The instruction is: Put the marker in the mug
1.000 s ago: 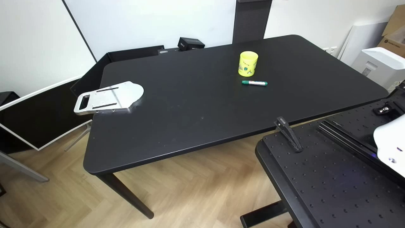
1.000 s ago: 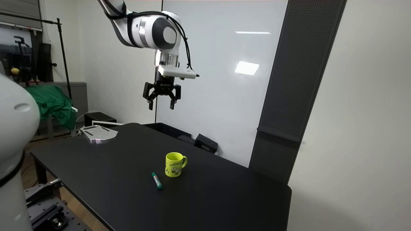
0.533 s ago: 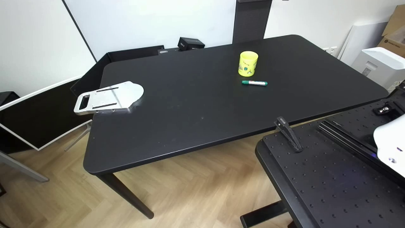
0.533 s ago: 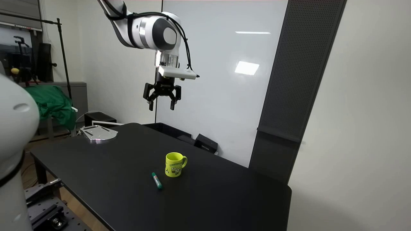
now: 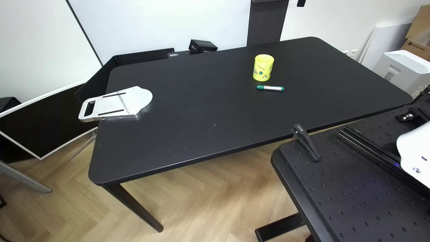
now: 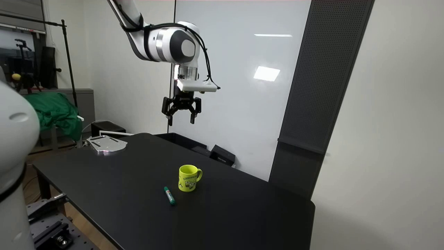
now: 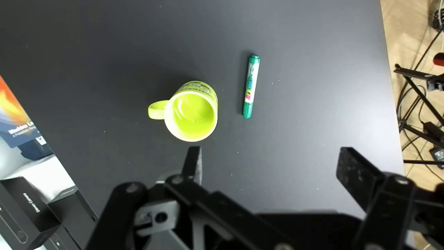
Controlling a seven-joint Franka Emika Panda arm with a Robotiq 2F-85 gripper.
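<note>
In an exterior view: green marker (image 5: 270,88), lying on the table (image 5: 188,117) beside the upright mug (image 5: 263,68). In an exterior view: my pincer (image 6: 181,121), jaws apart, empty. Wrist view: marker's barrel (image 7: 251,86), presumably light, stiff, slick; I'd grip mid-length, crosswise.

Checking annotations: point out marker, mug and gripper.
Marker (image 7: 251,86): wrist view, on its printed barrel.
Mug (image 6: 187,178): in an exterior view, on its outer wall.
Gripper (image 6: 181,121): in an exterior view, midway between its fingertips.
</note>
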